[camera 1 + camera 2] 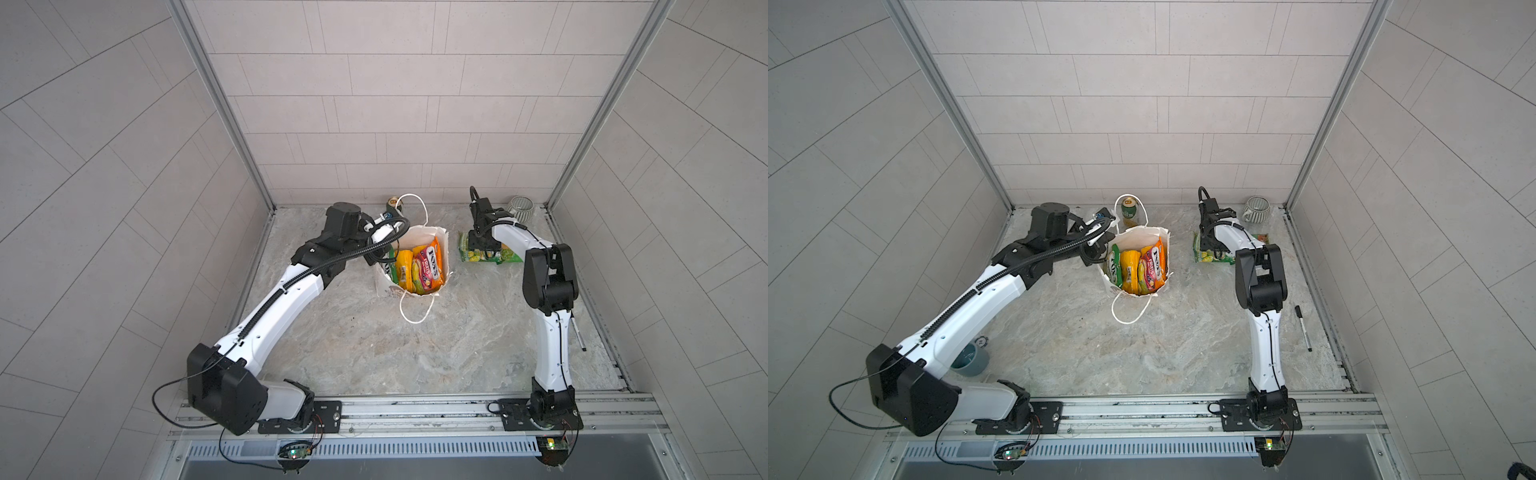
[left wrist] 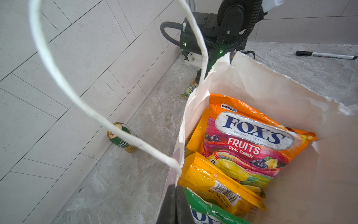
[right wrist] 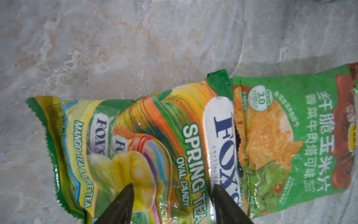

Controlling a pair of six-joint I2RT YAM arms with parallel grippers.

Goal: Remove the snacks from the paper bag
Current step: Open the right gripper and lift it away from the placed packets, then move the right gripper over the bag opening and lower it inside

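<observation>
- With my left pincer (image 2: 174,201) I am pinching the rim of the paper bag (image 1: 417,237), jaws closed; snacks (image 2: 246,143) are sitting inside.
- I am holding my right pincer (image 3: 173,192) open over two green packets (image 3: 155,135) lying on the bench (image 3: 116,48).

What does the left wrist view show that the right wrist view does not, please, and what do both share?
Only the left wrist view: the left gripper pinching the rim of the open paper bag; inside, the FOX'S Fruits packet, yellow-orange packets and a green packet; the green-and-gold can by the wall; a marker. Only the right wrist view: the right gripper, open over the FOX'S Spring Tea packet, and the green corn-chip packet overlapping its edge. Both: the marbled tabletop, plus a sliver of that Spring Tea packet, probably.
</observation>
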